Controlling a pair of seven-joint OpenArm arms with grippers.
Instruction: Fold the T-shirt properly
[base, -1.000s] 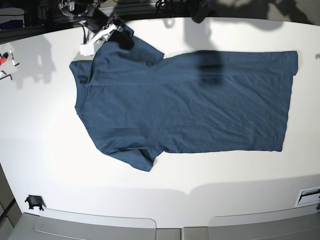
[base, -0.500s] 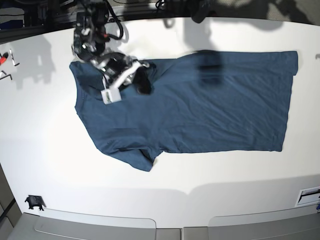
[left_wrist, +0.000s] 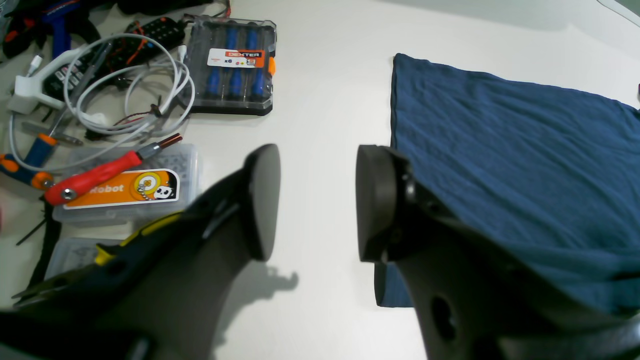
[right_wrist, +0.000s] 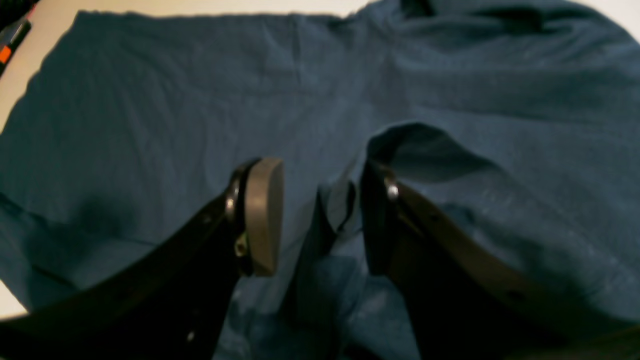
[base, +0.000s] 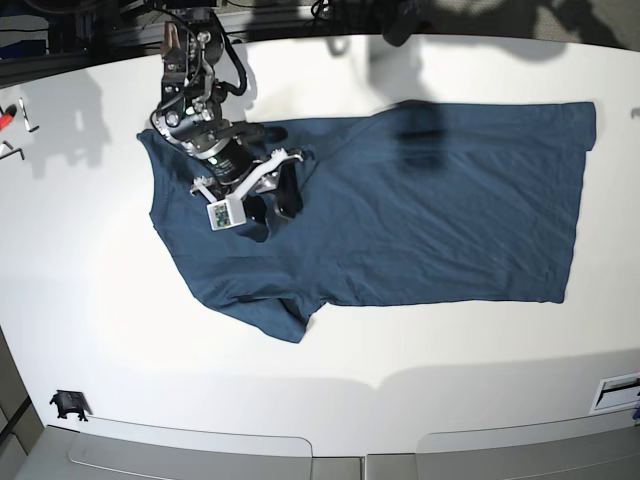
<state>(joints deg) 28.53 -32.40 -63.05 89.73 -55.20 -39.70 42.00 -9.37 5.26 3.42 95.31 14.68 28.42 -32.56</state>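
Note:
The dark teal-blue T-shirt lies flat on the white table, neck to the left and hem to the right. Its far sleeve is folded in over the chest. My right gripper hovers low over that folded sleeve. In the right wrist view it is open, with a raised fold of the shirt standing between the jaws and leaning on the right finger. My left gripper is open and empty above bare table, just left of the shirt's hem corner.
A clutter of tools lies left of the left gripper: a screwdriver set, a white cable, a red screwdriver on a small plastic box. A black clip sits at the table's near left corner.
My right arm carried the far sleeve from the shirt's far left corner in over the chest. The sleeve now lies folded on the body and the jaws stand apart.

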